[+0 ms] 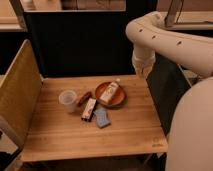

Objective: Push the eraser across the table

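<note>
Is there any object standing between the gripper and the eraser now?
Yes. The gripper hangs above the far right edge of the table. On the straight line to the eraser lies the brown plate carrying the white bottle. The blue pad lies just beside the eraser.

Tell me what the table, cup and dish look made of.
Table: pale wood, matte, plank seams visible. Cup: likely clear plastic, translucent walls. Dish: reddish-brown, smooth-looking; glazed ceramic or plastic, cannot tell. Claw hangs above the table's far right corner, apart from the eraser.
</note>
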You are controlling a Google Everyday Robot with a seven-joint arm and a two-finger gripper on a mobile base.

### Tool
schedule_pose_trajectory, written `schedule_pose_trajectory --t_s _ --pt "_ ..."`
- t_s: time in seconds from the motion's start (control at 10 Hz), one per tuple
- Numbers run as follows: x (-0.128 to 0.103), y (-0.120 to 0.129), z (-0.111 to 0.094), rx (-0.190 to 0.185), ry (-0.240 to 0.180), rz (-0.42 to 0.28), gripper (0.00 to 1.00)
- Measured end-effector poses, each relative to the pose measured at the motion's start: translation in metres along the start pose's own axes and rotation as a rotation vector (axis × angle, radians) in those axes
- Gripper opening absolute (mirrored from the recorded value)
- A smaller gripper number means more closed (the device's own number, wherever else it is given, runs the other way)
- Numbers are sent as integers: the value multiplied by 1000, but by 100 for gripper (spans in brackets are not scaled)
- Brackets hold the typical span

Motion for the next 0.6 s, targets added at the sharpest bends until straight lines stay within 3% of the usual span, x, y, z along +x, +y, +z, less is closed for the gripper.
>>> schedule_pose_trajectory --t_s 0.1,0.3,0.6 --pt "4 16 -1 -5 3 -76 0" --pt "7 42 0 -22 10 -165 0" --pt "16 78 19 -78 80 -227 0"
